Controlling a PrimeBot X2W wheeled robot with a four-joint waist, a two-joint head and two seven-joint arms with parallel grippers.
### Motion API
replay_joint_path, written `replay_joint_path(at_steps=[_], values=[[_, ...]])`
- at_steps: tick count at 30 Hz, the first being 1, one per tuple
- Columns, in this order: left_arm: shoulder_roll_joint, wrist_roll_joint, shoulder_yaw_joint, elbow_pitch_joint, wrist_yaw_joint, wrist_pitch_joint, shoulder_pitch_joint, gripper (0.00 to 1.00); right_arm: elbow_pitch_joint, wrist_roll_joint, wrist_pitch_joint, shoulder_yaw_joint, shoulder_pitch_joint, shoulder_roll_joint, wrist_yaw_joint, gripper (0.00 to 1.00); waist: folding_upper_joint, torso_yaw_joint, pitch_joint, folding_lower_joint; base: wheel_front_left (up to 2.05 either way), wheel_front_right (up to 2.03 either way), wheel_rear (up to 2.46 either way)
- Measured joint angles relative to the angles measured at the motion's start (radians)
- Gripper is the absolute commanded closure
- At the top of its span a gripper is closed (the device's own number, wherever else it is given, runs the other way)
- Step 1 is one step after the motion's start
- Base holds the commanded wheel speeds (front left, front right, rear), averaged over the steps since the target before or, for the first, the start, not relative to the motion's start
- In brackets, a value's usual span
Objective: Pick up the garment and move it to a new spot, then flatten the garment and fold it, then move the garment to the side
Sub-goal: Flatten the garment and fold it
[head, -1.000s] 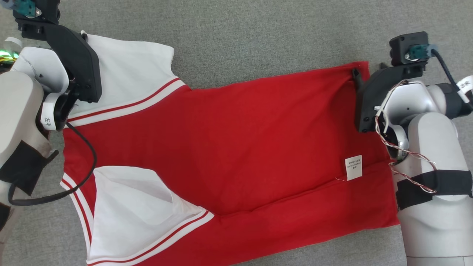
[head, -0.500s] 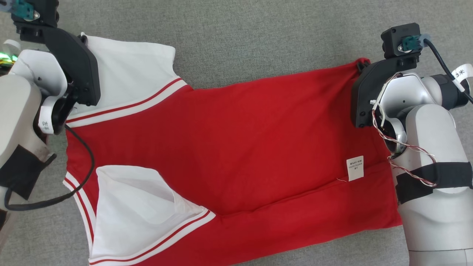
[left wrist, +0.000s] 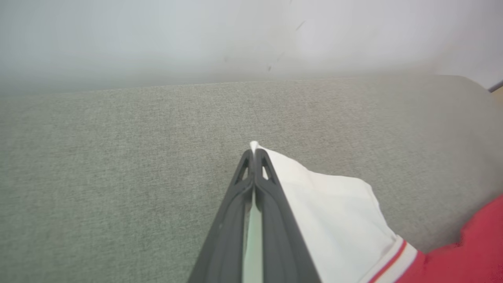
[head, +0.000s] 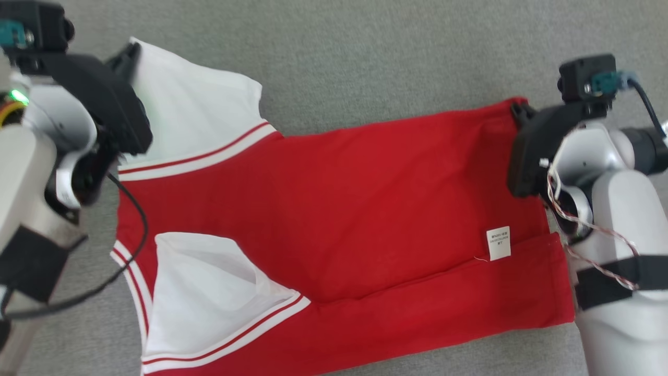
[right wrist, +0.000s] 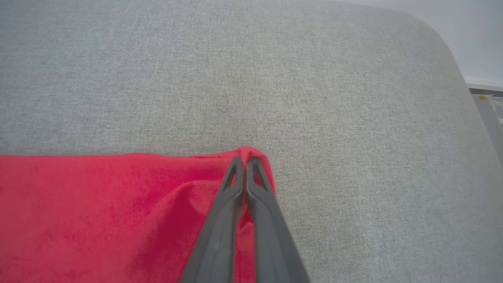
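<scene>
The garment (head: 334,209) is a red shirt with white sleeves and red-striped white trim, spread across a grey padded surface. My left gripper (head: 130,52) is shut on the far corner of the white sleeve (left wrist: 322,196); in the left wrist view the white cloth sits pinched between the fingertips (left wrist: 254,154). My right gripper (head: 517,109) is shut on the far red hem corner (right wrist: 251,151), with cloth bunched around its fingertips (right wrist: 245,162). A small white label (head: 498,243) lies near the hem.
The grey upholstered surface (head: 365,62) extends beyond the garment. Its rounded far edge (right wrist: 452,59) meets a pale wall (left wrist: 235,35). A second white sleeve (head: 209,292) lies folded over at the near left.
My right gripper has shut on the red hem corner. The head view has shifted, and the far edge of the garment now rises slightly at both held corners.
</scene>
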Motion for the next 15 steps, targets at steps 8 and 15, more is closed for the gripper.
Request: replay_joint_path(at_steps=[8,15], values=[[0.007,-0.116,0.071,-0.164,-0.008,-0.071,0.197,1.00,-0.085,0.047,0.016,0.009,0.118,-0.055,0.000,1.00,0.0000,0.033,-0.067,-0.0001,0.00,0.00,0.00],[0.051,-0.188,0.123,-0.332,0.023,-0.121,0.409,1.00,-0.135,0.075,0.024,0.048,0.209,-0.096,0.000,1.00,-0.0001,0.064,-0.144,-0.0002,0.00,0.00,0.00]])
